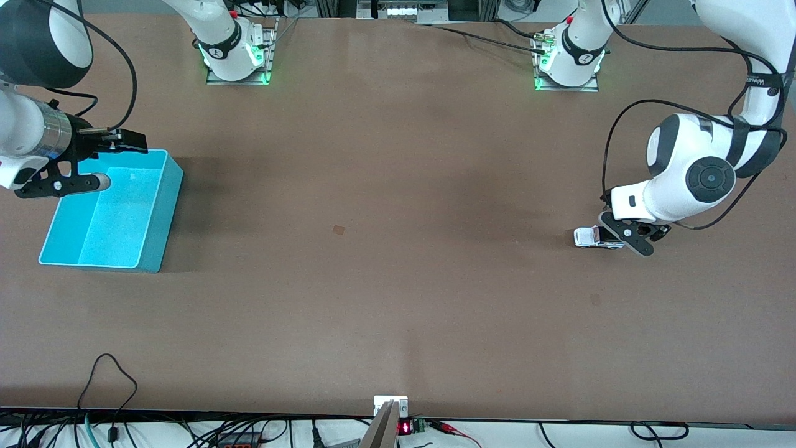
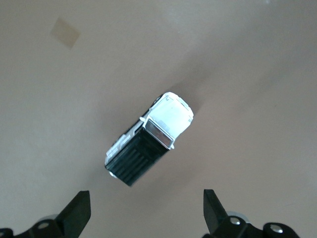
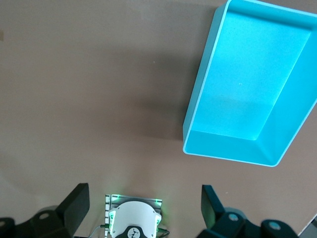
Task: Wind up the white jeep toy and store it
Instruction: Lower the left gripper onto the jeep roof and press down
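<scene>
The high front view faces both arm bases; each wrist view looks down, the left showing the jeep (image 2: pixel 148 144), the right the bin (image 3: pixel 198 99).

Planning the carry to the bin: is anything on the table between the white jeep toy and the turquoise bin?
Nothing visible. The white jeep toy sits under the open left gripper at the left arm's end; only bare table separates it from the turquoise bin.
</scene>
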`<action>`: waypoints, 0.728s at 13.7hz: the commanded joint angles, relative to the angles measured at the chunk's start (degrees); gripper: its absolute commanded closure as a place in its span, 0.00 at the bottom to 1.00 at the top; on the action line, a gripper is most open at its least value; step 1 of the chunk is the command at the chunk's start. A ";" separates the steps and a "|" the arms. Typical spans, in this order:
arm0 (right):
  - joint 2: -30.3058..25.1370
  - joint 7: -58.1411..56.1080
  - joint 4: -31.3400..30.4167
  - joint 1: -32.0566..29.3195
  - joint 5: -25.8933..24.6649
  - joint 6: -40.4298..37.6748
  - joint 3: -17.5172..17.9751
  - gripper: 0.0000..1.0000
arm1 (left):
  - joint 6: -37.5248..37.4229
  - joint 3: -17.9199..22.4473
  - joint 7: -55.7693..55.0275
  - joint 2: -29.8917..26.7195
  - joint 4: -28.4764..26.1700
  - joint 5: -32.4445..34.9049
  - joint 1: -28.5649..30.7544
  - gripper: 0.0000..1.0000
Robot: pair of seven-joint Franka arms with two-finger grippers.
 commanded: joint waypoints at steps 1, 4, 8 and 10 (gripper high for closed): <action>-0.19 -0.73 -0.36 -0.43 -0.15 -0.77 0.11 0.00 | 4.36 -0.35 11.83 2.84 -0.15 1.00 2.32 0.00; 0.52 -0.47 -0.01 -0.08 0.12 -0.68 0.11 0.00 | 5.43 -0.35 14.67 3.99 -2.43 1.17 3.12 0.00; 0.60 -0.73 -0.01 -0.25 -0.14 -0.77 0.11 0.00 | 10.15 -1.31 27.13 5.83 -2.79 1.35 3.12 0.00; 0.69 -0.73 -0.27 -0.60 -0.15 -0.77 0.11 0.00 | 13.59 -1.31 34.16 6.80 -2.97 1.26 3.38 0.00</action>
